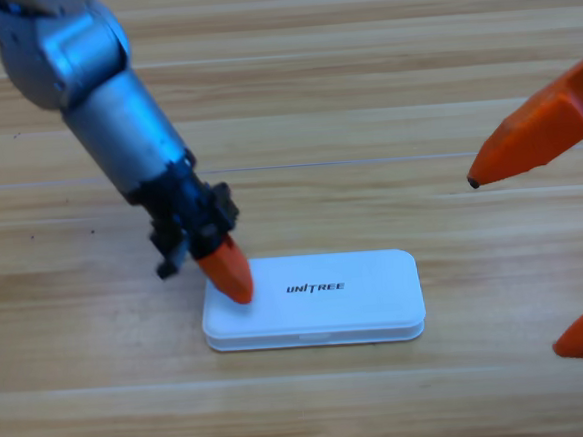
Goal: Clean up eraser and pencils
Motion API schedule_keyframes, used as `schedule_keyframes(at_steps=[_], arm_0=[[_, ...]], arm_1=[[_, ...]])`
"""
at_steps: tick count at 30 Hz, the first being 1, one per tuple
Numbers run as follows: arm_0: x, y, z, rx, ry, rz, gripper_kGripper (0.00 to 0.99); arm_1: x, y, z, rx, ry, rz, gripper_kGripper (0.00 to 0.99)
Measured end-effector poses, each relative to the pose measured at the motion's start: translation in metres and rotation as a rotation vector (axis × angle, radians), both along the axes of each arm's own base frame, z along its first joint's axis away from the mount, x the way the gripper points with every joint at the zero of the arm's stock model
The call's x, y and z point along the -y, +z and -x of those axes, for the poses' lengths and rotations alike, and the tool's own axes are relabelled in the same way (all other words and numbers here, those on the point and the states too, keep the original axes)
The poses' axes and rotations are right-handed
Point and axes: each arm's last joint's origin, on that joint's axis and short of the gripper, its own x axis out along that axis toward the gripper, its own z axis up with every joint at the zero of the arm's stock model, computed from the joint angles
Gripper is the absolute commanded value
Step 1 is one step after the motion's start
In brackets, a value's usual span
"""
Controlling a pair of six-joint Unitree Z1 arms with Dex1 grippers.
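Case (317,299) closed on table (363,93), white lid flat. Eraser, pencils not visible; likely inside, so task looks near done. Left gripper (227,271) tip on lid's left end, jaws shut, empty. Right gripper (548,241) waits at right edge, jaws spread apart, empty.

A white case (327,301) with rounded corners lies flat on the wooden table (363,93), its lid shut and its long side running left to right. The word UNITREE is printed in dark letters on the lid, near its middle
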Motion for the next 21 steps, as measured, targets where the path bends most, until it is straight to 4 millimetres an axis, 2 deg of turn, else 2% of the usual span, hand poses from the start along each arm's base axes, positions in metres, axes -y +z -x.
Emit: schedule_keyframes(at_steps=[1, 4, 7, 10, 12, 14, 17, 21], arm_0=[[-0.003, 0.016, 0.004, 0.006, 0.001, -0.014, 0.986], [-0.015, 0.074, 0.022, 0.084, 0.03, -0.007, 0.99], [-0.033, 0.137, 0.055, 0.158, 0.054, 0.038, 0.99], [-0.044, 0.177, 0.094, 0.219, 0.034, 0.08, 0.99], [-0.047, 0.191, 0.113, 0.238, 0.02, 0.101, 0.99], [-0.045, 0.197, 0.129, 0.239, 0.005, 0.113, 0.99], [-0.041, 0.197, 0.148, 0.201, -0.027, 0.13, 0.99], [-0.038, 0.194, 0.163, 0.165, -0.067, 0.148, 0.99]], arm_1=[[0.0, 0.0, 0.0, 0.0, 0.0, 0.0, 0.943], [0.0, 0.0, 0.0, 0.0, 0.0, 0.0, 0.943], [0.0, 0.0, 0.0, 0.0, 0.0, 0.0, 0.943], [0.0, 0.0, 0.0, 0.0, 0.0, 0.0, 0.943], [0.0, 0.0, 0.0, 0.0, 0.0, 0.0, 0.943], [0.0, 0.0, 0.0, 0.0, 0.0, 0.0, 0.943], [0.0, 0.0, 0.0, 0.0, 0.0, 0.0, 0.943], [0.0, 0.0, 0.0, 0.0, 0.0, 0.0, 0.943]])
